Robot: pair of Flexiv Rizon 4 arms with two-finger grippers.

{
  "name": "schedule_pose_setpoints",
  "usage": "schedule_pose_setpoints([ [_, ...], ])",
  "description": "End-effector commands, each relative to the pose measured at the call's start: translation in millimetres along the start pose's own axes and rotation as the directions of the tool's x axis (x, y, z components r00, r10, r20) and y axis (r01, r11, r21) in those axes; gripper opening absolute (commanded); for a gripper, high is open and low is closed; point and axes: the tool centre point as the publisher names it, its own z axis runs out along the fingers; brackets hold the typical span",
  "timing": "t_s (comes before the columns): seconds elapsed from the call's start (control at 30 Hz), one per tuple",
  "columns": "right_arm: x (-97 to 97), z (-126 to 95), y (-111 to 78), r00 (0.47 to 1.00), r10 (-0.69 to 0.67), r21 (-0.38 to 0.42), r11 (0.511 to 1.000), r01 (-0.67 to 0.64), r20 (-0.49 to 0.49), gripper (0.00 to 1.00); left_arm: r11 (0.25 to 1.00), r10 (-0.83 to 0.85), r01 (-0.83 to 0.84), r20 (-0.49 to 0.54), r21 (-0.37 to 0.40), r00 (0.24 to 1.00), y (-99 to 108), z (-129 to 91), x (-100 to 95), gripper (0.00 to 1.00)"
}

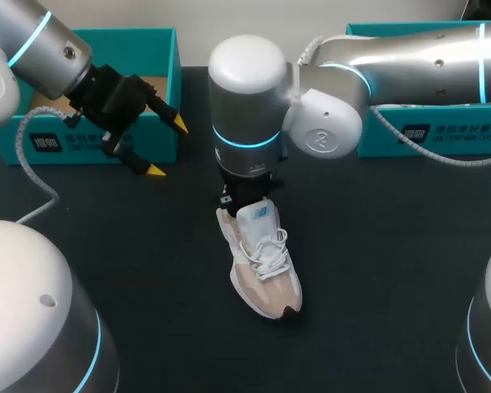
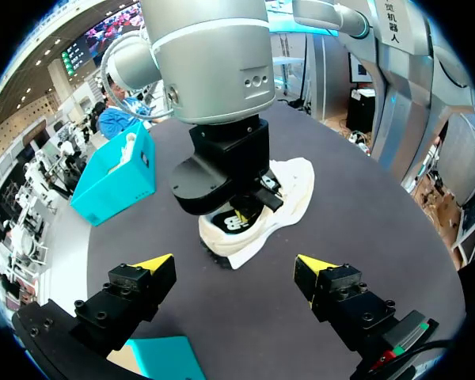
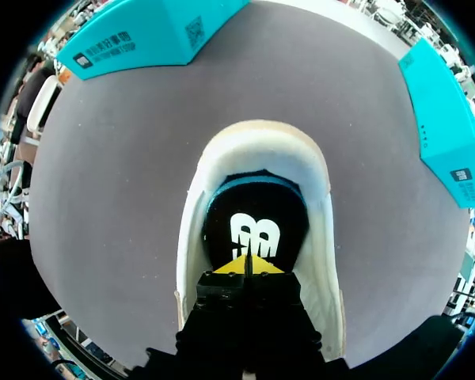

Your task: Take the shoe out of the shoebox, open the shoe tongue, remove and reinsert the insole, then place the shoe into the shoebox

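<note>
One teal shoebox (image 1: 45, 141) stands at the back left of the dark worktop (image 1: 131, 270), open on top with a brown inside. Just in front of its near right corner hangs the left tool (image 1: 167, 147), above the worktop. Its fingers are spread wide with nothing between them, and they point toward the middle of the worktop. In the left wrist view the shoe lies ahead of those fingers, well apart from them.

At the middle lies the shoe (image 1: 266, 266), white and beige, on its sole. Its heel points to the back of the worktop and its dark toe to the front. The white laces (image 1: 268, 250) are loose over the instep, and the pale tongue (image 1: 258, 214) stands up at the opening.

From the right, the right arm reaches past the middle and points straight down into the shoe's opening. The right tool (image 3: 245, 265) has its yellow tips pressed together, low over the dark insole (image 3: 253, 214) beside its white mark. Whether they pinch the insole cannot be told.

At the back right stands a second teal box (image 1: 442, 135), well apart from the shoe.
</note>
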Motion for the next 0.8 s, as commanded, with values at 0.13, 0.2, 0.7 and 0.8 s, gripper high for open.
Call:
schedule_pose_setpoints([
  [0.13, -1.1, -26, 3.3, 0.998, 0.036, -0.081, 0.996, -0.032, 0.051, 0.00, 1.000, 0.000, 0.000, -0.001, -0.004, 1.000, 0, 0, 0.2, 1.00],
  [0.2, -2.1, -25, 9.3, 0.998, 0.039, -0.092, 0.995, -0.033, 0.055, 0.00, 1.000, 0.000, 0.000, -0.001, -0.004, 1.000, 0, 0, 0.2, 1.00],
  [0.7, 3.8, 23, 21.4, 0.998, 0.068, -0.115, 0.991, -0.065, 0.018, 0.00, 1.000, 0.000, 0.000, -0.001, -0.004, 1.000, 0, 0, 0.2, 1.00],
  [0.8, 4.9, 20, 20.5, 0.997, 0.072, -0.115, 0.991, -0.067, 0.032, 0.00, 1.000, 0.000, 0.000, -0.001, -0.004, 1.000, 0, 0, 0.2, 1.00],
])
